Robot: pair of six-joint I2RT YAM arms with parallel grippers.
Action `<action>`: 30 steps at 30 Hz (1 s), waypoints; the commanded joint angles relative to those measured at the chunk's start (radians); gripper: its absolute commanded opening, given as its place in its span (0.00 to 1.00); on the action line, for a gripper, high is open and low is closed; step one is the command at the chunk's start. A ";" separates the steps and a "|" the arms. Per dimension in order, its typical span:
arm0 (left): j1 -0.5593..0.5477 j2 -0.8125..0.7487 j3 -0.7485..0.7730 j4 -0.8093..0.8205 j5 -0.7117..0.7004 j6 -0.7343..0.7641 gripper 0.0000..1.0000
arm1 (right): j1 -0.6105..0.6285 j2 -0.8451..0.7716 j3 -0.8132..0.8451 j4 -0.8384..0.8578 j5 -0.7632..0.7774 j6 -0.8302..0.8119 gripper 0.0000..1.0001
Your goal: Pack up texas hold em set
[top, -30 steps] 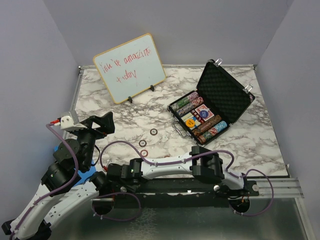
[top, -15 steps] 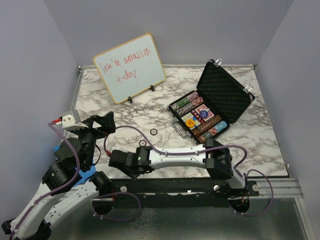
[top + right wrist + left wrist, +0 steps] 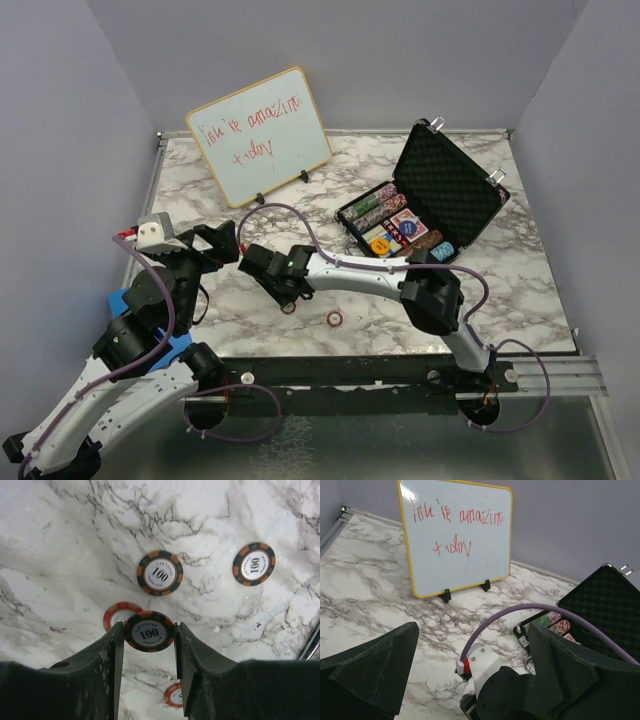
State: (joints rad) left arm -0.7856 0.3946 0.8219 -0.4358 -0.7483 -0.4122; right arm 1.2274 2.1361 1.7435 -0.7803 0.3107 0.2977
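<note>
The black briefcase (image 3: 455,185) stands open at the back right. It holds rows of poker chips (image 3: 372,210), red card decks (image 3: 408,226) and an orange-yellow disc (image 3: 380,245). My right gripper (image 3: 268,268) reaches left across the table. In the right wrist view it (image 3: 149,632) is shut on a black-orange 100 chip (image 3: 149,631), held above the marble. Two more 100 chips (image 3: 159,573) (image 3: 254,563) and two red chips (image 3: 116,614) (image 3: 175,695) lie loose below. My left gripper (image 3: 218,243) is open and empty beside the right wrist. No dice show.
The yellow-framed whiteboard (image 3: 260,135) with red writing stands at the back left, and shows in the left wrist view (image 3: 455,535). A red chip (image 3: 335,318) lies near the front edge. The right arm's purple cable (image 3: 300,215) arches over the table's middle.
My right arm has swung from the near edge out over the loose chips at the left middle. It now holds a 100 chip. The left gripper has shifted slightly right.
</note>
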 commanded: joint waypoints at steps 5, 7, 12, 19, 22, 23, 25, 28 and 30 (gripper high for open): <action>-0.002 0.023 -0.012 0.063 -0.008 0.021 0.99 | -0.034 0.101 0.090 0.061 0.031 -0.065 0.42; -0.002 0.024 -0.018 0.089 -0.007 0.025 0.99 | -0.039 0.121 0.109 0.064 0.036 -0.075 0.42; -0.003 0.039 -0.022 0.108 -0.008 0.027 0.99 | -0.051 0.150 0.135 0.064 0.054 -0.083 0.42; -0.002 0.033 -0.042 0.115 -0.011 0.027 0.99 | -0.066 0.160 0.124 0.066 0.020 -0.086 0.44; -0.002 0.032 -0.049 0.119 -0.011 0.027 0.99 | -0.070 0.163 0.120 0.065 -0.001 -0.086 0.50; -0.003 0.034 -0.050 0.118 -0.011 0.028 0.99 | -0.073 0.163 0.117 0.067 -0.007 -0.084 0.52; -0.002 0.037 -0.052 0.117 -0.011 0.029 0.99 | -0.077 0.161 0.114 0.068 -0.025 -0.080 0.55; -0.003 0.042 -0.053 0.114 -0.010 0.031 0.99 | -0.080 0.151 0.108 0.080 -0.034 -0.076 0.60; -0.003 0.044 -0.053 0.114 -0.010 0.033 0.99 | -0.081 0.144 0.106 0.087 -0.045 -0.073 0.62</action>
State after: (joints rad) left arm -0.7856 0.4294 0.7776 -0.3374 -0.7486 -0.3977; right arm 1.1542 2.2723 1.8503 -0.7212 0.3054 0.2188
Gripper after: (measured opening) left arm 0.988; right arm 0.604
